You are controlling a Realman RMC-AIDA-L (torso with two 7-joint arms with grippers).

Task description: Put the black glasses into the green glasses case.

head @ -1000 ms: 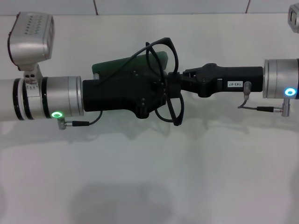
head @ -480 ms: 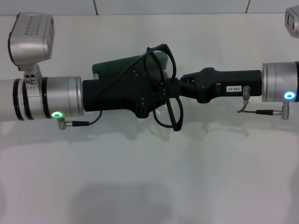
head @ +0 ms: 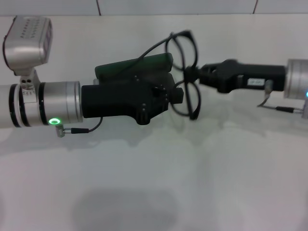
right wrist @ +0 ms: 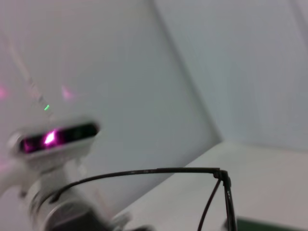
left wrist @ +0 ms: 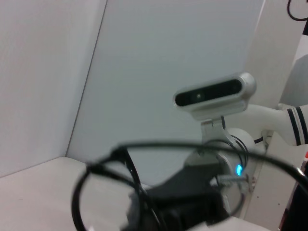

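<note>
The right pincer point(head: 192, 76) is clenched on the bridge of the black glasses point(head: 185, 72), holding them in the air with the lenses stacked one above the other in the head view and one temple arm reaching toward the left arm, the other folded across the lenses. The green glasses case point(head: 134, 65) sits behind and partly under the left pincer point(head: 175, 94); that pincer is clenched, and its black body hides most of the case. The step in hand looks like the folding: the glasses are lifted but not yet in the case. Next, the temple arm that is still open needs to be folded in. The left arm's bulk lies across the case and is the main obstruction, and the loose temple arm could snag on it. Below is only the bare white bench point(head: 159, 183)
</note>
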